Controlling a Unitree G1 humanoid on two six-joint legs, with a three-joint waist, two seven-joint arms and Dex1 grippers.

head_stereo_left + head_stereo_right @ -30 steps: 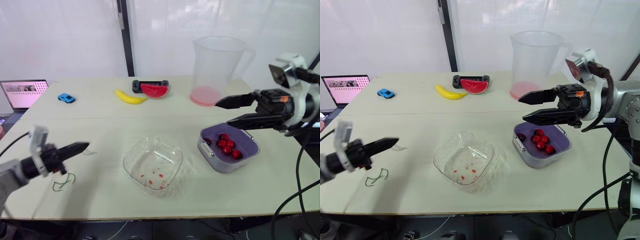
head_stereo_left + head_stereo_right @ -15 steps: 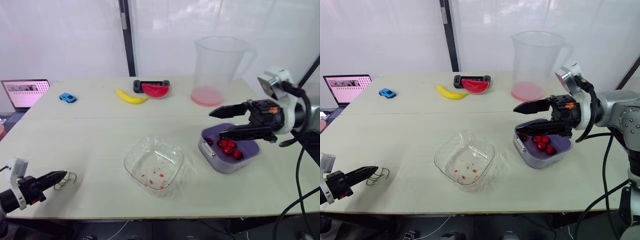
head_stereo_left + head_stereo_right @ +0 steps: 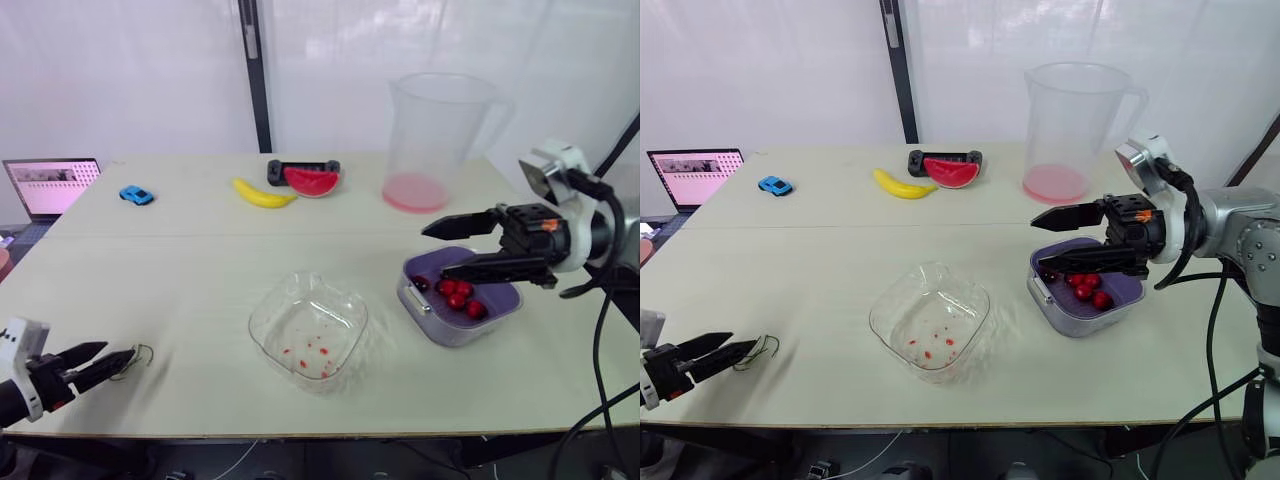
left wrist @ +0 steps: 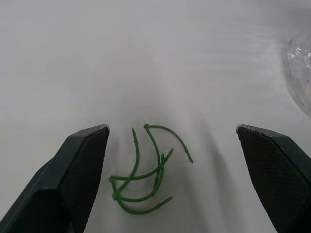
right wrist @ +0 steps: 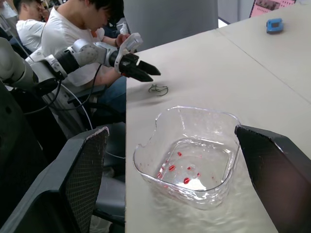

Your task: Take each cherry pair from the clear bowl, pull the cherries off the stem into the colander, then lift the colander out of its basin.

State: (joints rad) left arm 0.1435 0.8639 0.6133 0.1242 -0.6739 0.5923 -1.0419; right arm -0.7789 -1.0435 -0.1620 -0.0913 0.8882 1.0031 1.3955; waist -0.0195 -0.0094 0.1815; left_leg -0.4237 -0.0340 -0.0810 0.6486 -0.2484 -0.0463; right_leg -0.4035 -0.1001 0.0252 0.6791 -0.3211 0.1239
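I see a pale counter (image 3: 200,260) by a white wall (image 3: 120,80), red specks (image 3: 310,350) in the clear bowl (image 3: 307,326), cherries (image 3: 458,296) in the colander (image 3: 503,296), left hand (image 3: 118,352) and right hand (image 3: 435,252) released.

Looks like a robot lab or data-collection room: plain pale worktop (image 3: 200,260) against white panel walls (image 3: 120,70) with a black post (image 3: 252,75), open laptop (image 3: 50,187) off its left edge, toy car (image 3: 132,195), banana (image 3: 262,195) and watermelon slice (image 3: 308,181) laid out, two people (image 5: 73,24) seated close by
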